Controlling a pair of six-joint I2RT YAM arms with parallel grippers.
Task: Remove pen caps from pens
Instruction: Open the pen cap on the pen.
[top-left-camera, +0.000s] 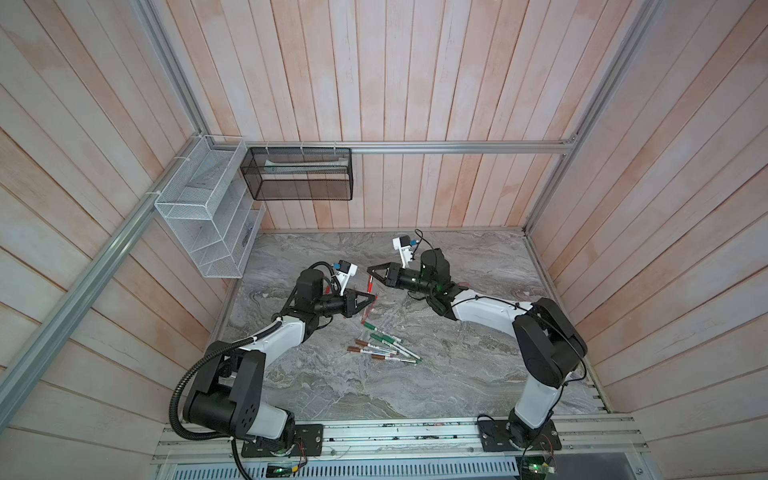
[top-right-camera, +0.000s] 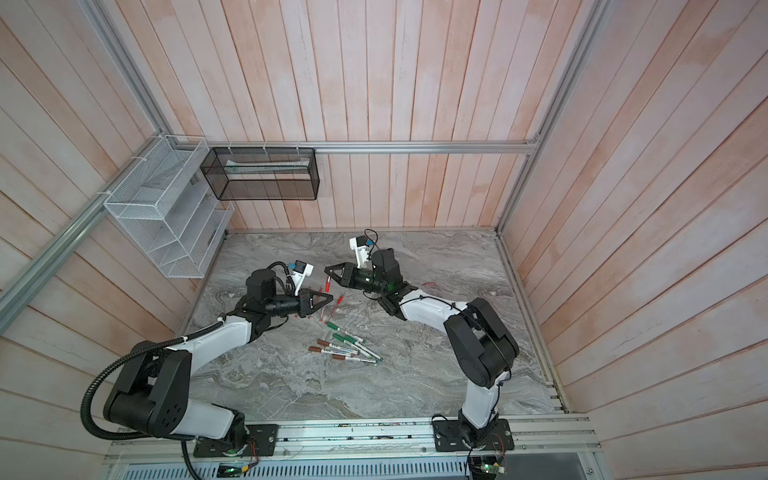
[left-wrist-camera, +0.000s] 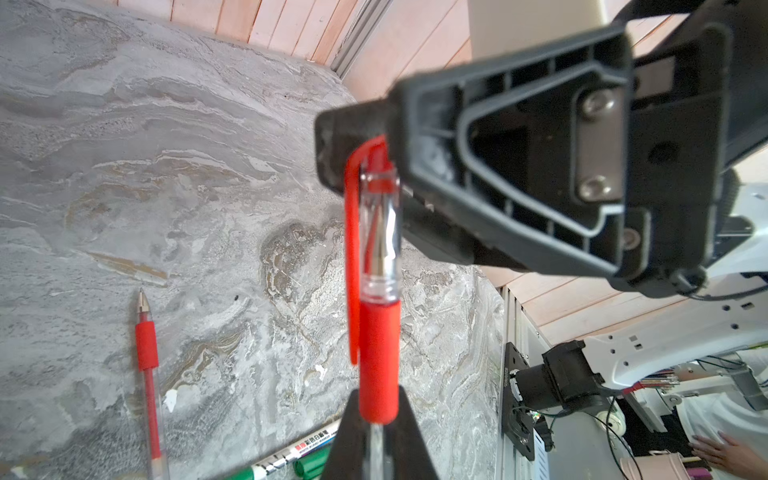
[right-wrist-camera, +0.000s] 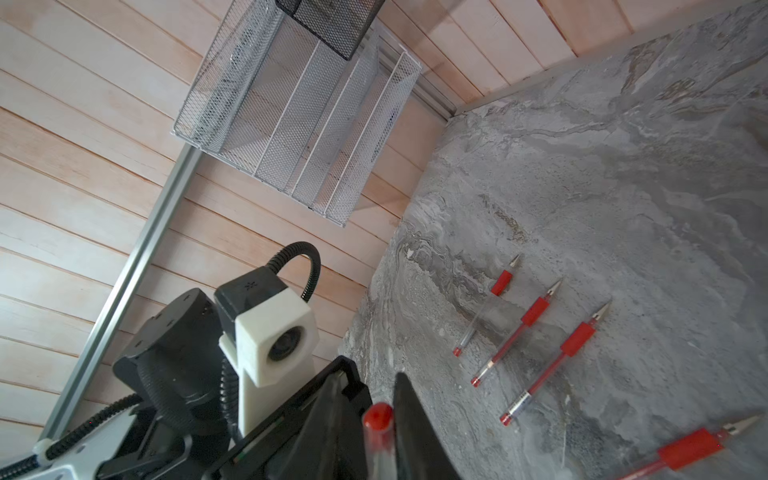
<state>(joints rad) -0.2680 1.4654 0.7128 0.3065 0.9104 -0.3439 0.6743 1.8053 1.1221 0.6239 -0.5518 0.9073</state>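
The red pen (left-wrist-camera: 379, 353) is held clear of the table (left-wrist-camera: 124, 166), its red sleeve clamped in the closed left gripper (left-wrist-camera: 379, 399). Its long axis runs from that gripper toward the far side, straight into the right gripper (left-wrist-camera: 361, 145), which is seen closing around the red end of the pen cap (left-wrist-camera: 380, 232). The cap sits fully over the tip, so a straight pull apart along that axis is judged necessary

Top views look down; wrist views share pen (left-wrist-camera: 379, 361).
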